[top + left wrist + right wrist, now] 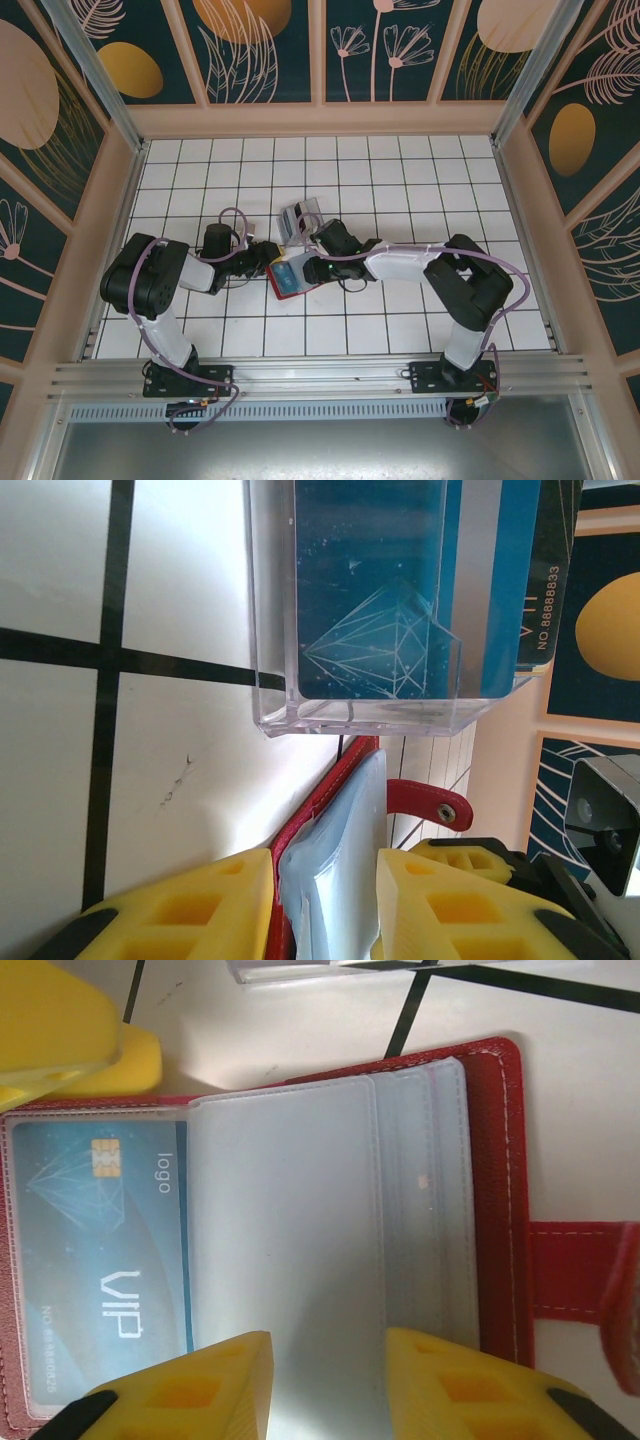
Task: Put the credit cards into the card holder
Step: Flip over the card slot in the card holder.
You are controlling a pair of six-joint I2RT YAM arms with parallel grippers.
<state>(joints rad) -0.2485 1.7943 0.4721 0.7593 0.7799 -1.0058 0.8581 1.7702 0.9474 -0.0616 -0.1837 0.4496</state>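
Plainly, left gripper (325, 855) clamps the card holder (345, 810) between its fingers; right gripper (327, 1338) hovers jaws apart above its pockets, credit card (100, 1250) just beside.

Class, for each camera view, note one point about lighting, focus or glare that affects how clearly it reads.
Top external: even light, no harsh shadows, card holder small. Left wrist: clear box crisp, left pincer soft-edged near the lens. Right wrist: credit card print legible through milky plastic.
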